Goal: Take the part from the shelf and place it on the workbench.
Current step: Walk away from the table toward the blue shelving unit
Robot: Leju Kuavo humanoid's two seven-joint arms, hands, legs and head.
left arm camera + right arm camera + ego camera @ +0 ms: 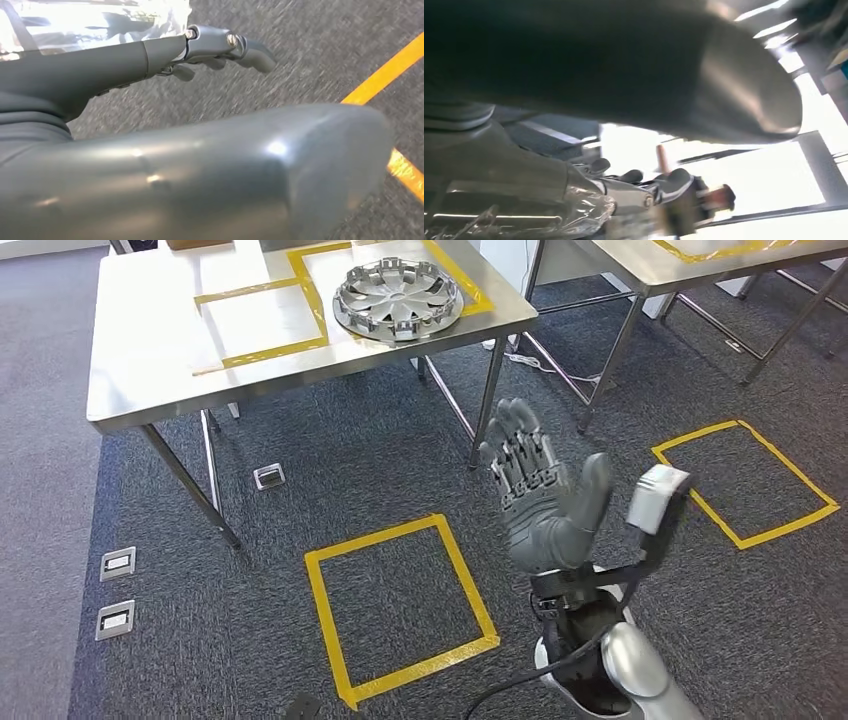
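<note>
A silver wheel cover (398, 298) lies flat on the steel workbench (150, 350), inside a yellow tape outline at its far right part. My right hand (540, 495) is raised in front of me, below and to the right of the bench's front corner, its fingers (515, 445) stretched out and apart, holding nothing. The right wrist view looks upward past that right hand (624, 65) toward bright windows. In the left wrist view my left hand (200, 160) hangs over grey carpet, its fingers (220, 47) extended and nothing in them.
A second steel table (690, 265) stands at the back right. Two yellow tape squares mark the carpet, one in front of me (400, 605) and one to the right (745, 480). Floor sockets (117, 563) sit at the left. The bench's legs (488, 400) stand near my right hand.
</note>
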